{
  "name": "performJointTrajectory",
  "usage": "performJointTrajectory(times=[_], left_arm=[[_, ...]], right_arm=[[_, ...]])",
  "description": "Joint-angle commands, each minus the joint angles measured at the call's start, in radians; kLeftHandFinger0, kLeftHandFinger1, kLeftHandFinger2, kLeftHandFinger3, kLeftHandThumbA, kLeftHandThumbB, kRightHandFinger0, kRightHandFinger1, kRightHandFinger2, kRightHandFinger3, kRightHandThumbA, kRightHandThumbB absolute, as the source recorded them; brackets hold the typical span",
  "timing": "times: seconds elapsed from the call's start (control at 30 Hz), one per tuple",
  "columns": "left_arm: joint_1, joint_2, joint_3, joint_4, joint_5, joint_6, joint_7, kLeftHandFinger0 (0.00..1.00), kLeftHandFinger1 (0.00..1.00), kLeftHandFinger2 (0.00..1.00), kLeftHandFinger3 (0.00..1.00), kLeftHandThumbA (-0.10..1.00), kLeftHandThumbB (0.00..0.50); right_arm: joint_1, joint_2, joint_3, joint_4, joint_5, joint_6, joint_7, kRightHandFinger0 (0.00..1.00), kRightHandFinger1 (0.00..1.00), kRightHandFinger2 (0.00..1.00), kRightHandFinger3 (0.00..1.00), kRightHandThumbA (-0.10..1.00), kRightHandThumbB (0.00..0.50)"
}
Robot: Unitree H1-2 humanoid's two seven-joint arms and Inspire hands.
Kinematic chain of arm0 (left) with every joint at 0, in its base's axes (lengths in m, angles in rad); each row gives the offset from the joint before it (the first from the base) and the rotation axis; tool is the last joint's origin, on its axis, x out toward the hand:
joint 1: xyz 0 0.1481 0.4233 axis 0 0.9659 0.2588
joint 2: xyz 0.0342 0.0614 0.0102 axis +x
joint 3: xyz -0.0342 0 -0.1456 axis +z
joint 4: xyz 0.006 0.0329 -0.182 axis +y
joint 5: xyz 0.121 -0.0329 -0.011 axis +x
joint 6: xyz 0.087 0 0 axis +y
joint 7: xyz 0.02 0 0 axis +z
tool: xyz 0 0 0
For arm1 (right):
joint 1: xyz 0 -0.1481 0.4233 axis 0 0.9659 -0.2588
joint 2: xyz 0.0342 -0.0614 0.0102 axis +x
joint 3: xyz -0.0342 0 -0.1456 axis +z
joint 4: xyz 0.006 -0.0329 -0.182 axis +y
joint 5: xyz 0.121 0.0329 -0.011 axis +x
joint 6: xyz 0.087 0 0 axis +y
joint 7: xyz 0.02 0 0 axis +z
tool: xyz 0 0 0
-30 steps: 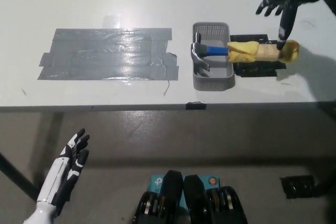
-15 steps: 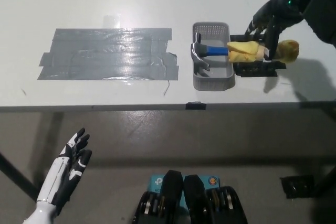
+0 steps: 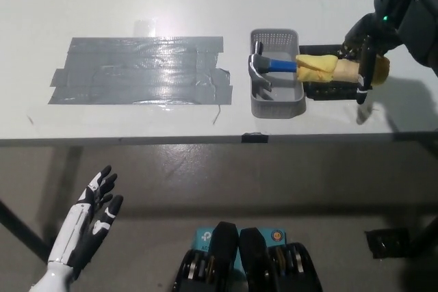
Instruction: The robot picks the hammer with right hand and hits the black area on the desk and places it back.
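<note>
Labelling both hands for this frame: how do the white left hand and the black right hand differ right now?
The white left hand hangs below the desk edge at lower left; the black right hand is over the desk at the yellow-wrapped hammer handle. The left hand is open and empty; the right hand's fingers curl around the handle's end, though a firm grip isn't clear.

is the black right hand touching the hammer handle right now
Cannot tell. In the head view the right hand overlaps the hammer's yellow handle end, hiding any contact or gap.

My right hand (image 3: 366, 49): hovering over the hammer (image 3: 311, 68) handle, beside the basket (image 3: 277, 104).
My left hand (image 3: 89, 220): resting open, below the desk (image 3: 205, 5) edge.
</note>
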Motion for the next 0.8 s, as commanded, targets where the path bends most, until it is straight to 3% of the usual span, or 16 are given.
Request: performJointTrajectory(times=[0.0, 0.33, 0.6, 0.77], left_arm=[[-0.019, 0.017, -0.003, -0.038, 0.007, -0.02, -0.014, 0.99, 1.0, 1.0, 1.0, 0.86, 0.048], [-0.026, 0.017, -0.007, -0.046, 0.014, -0.011, -0.024, 0.98, 1.0, 0.98, 1.0, 0.83, 0.055], [-0.026, 0.022, -0.01, -0.052, 0.024, -0.016, -0.025, 0.97, 0.99, 0.95, 1.0, 0.82, 0.046], [-0.026, 0.024, -0.014, -0.056, 0.023, -0.018, -0.03, 0.96, 0.97, 0.93, 1.0, 0.8, 0.039]], right_arm=[[-0.074, 0.009, -0.024, 0.013, -0.027, -0.033, -0.049, 1.0, 1.0, 1.0, 1.0, 1.0, 0.369], [-0.065, 0.024, -0.071, 0.027, -0.022, -0.042, -0.077, 1.0, 1.0, 1.0, 1.0, 1.0, 0.377], [-0.065, 0.046, -0.09, 0.051, -0.02, -0.026, -0.083, 1.0, 1.0, 1.0, 1.0, 1.0, 0.352], [-0.05, 0.06, -0.09, 0.063, -0.032, -0.02, -0.101, 1.0, 1.0, 1.0, 1.0, 1.0, 0.372]])
